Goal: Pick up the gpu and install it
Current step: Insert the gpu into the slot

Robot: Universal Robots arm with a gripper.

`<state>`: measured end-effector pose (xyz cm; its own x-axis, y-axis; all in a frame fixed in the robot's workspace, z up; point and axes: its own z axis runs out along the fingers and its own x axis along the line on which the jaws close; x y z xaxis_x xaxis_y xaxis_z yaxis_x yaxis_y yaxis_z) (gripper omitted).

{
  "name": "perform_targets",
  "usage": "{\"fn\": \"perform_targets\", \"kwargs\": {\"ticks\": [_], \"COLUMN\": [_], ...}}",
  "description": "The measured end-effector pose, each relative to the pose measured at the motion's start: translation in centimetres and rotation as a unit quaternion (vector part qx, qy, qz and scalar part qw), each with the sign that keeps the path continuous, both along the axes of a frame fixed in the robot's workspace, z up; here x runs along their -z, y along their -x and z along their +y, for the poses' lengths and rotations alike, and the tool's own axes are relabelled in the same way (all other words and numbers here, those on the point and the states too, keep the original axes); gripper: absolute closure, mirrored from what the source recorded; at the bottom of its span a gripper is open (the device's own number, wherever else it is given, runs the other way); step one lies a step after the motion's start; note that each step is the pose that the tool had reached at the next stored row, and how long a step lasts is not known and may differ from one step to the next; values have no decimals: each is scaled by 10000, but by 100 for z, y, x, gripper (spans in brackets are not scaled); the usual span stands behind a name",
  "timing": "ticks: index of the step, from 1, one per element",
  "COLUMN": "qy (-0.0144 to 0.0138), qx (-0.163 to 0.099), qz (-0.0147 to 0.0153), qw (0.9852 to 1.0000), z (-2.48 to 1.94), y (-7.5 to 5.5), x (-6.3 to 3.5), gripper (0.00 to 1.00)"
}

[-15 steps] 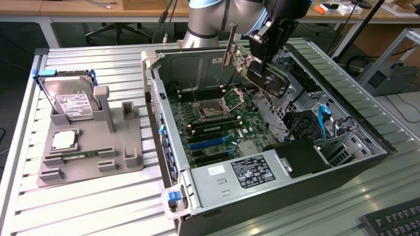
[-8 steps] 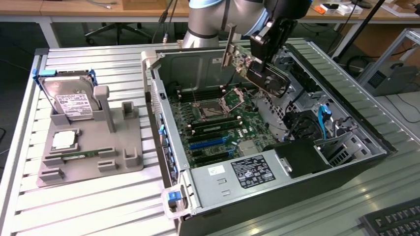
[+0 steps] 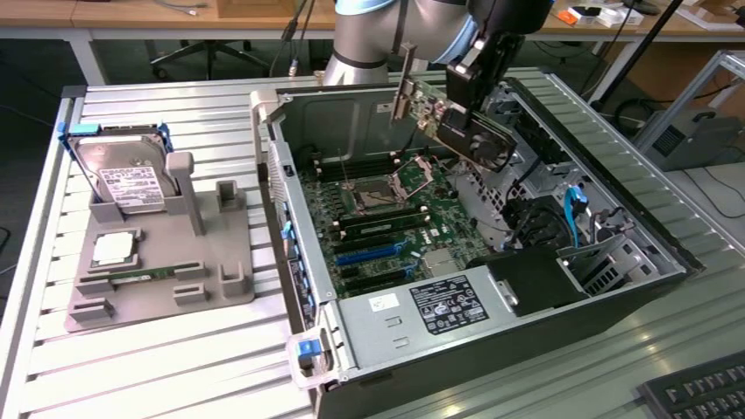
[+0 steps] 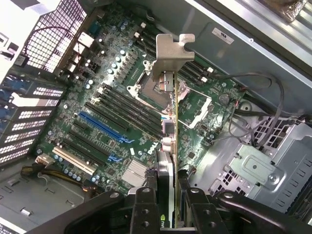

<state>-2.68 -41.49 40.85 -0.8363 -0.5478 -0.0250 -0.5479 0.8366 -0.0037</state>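
In the exterior view, my claw (image 3: 463, 122) is narrowed and clamped on the gpu (image 3: 489, 144), a thin flat dark card with a silver end bracket. I hold it tilted above the open grey-and-black computer case (image 3: 338, 118). A silver hard drive (image 3: 126, 183) stands well apart on the slatted metal bench (image 3: 152, 367).

In the wrist view, my claw (image 4: 168, 214) pinches the gpu (image 4: 168, 131) edge-on over the green motherboard (image 4: 112, 83), with the long blue slots (image 4: 105, 126) to one side.

Wooden desks (image 3: 117, 17) stand beyond the pale slatted metal table (image 3: 152, 367)
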Motion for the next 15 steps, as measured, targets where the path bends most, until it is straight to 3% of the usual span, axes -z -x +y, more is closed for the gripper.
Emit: {"fn": "perform_targets", "kwargs": {"ticks": [15], "qy": [0], "qx": [-521], "qz": [0], "qw": [9986], "z": [0], "y": [0], "x": [0], "gripper": [73]}}
